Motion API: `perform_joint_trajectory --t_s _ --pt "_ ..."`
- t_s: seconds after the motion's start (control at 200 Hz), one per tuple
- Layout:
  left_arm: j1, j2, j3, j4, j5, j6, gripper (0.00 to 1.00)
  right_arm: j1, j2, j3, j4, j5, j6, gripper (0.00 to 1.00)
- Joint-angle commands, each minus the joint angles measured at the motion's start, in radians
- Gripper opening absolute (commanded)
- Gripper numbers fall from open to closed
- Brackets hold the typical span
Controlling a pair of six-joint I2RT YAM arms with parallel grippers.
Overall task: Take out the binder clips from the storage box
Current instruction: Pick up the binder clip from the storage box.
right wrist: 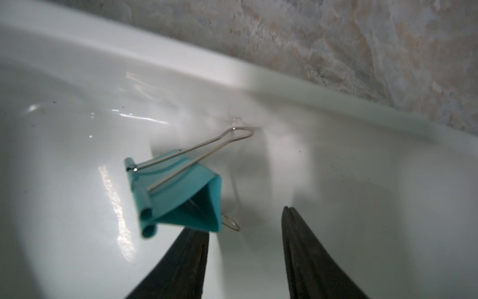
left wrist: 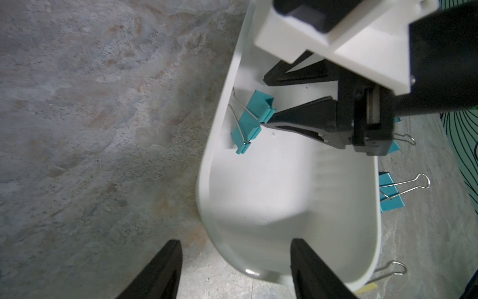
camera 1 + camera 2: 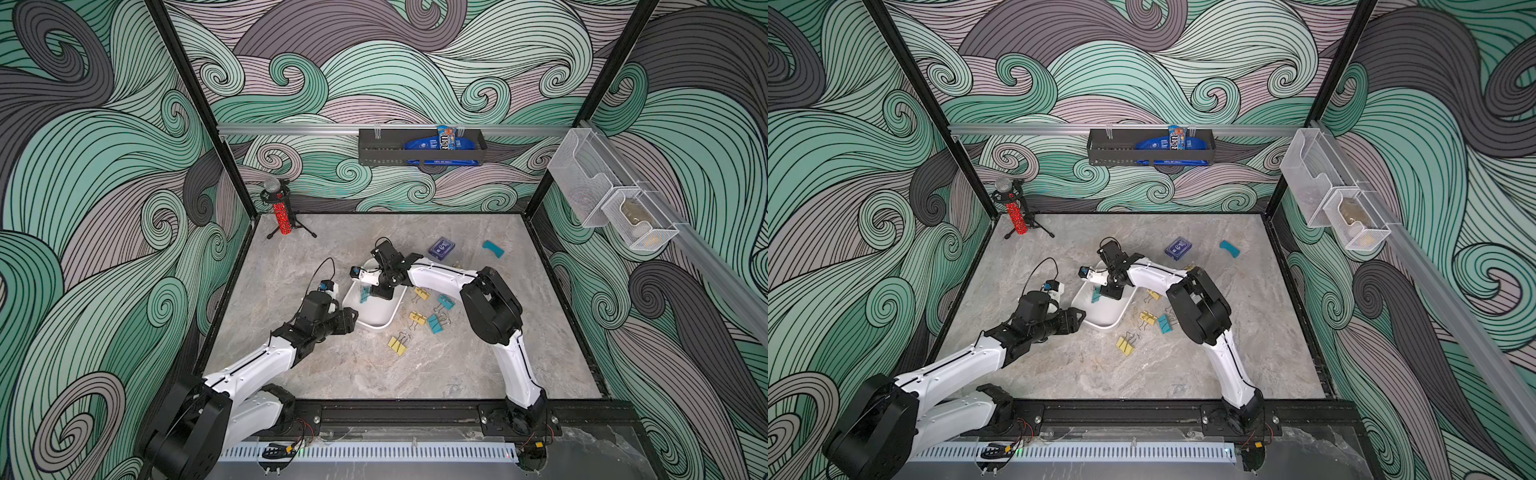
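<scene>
A: One teal binder clip (image 2: 252,120) w/ silver wire handles lies in the shallow white plastic storage box (image 2: 284,207), by its wall.

B: Right hand (image 1: 241,220) open, one fingertip at it. Left hand (image 2: 235,240) open, astride box rim. Other clips (image 3: 435,323) on grey marble bench (image 3: 332,374).

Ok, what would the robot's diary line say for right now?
right claw: open beside teal binder clip | clip: inside storage box | left claw: astride box corner
</scene>
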Motion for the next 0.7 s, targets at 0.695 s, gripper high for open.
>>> perform_joint_trajectory --t_s 0.695 --pt "-0.004 0.003 0.001 -0.004 -0.004 0.007 0.7 -0.014 -0.06 -0.028 -0.037 -0.187 0.005 0.06"
